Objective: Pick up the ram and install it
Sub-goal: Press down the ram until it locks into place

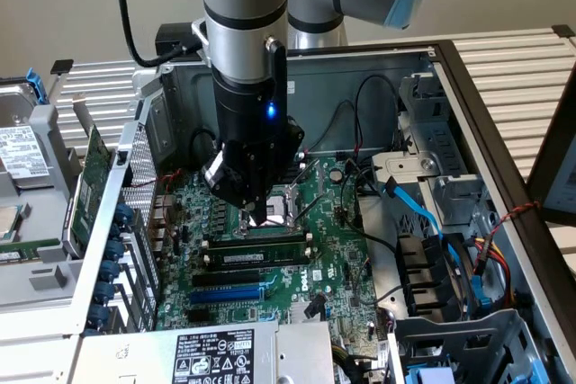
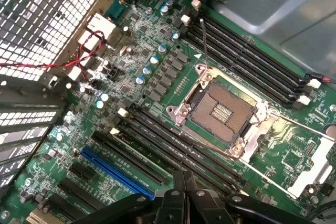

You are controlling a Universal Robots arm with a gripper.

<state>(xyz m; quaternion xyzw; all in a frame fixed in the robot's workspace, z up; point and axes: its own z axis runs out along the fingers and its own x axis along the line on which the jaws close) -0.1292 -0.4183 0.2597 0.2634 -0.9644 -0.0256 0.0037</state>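
Jaws of the gripper (image 1: pixel 259 215) are sitting pressed together, gripping nothing, their tips hovering just above the motherboard (image 1: pixel 333 249) beside the CPU socket (image 2: pixel 223 113). Directly below the tips, the ram (image 1: pixel 256 256) is lying seated in a memory slot.

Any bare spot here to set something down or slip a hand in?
Bare room lies outside the case: the slatted tabletop past the case wall on the exterior view's right. Inside is crowded: the gripper hangs over the memory slots beside the CPU socket, and cables fill the drive side.
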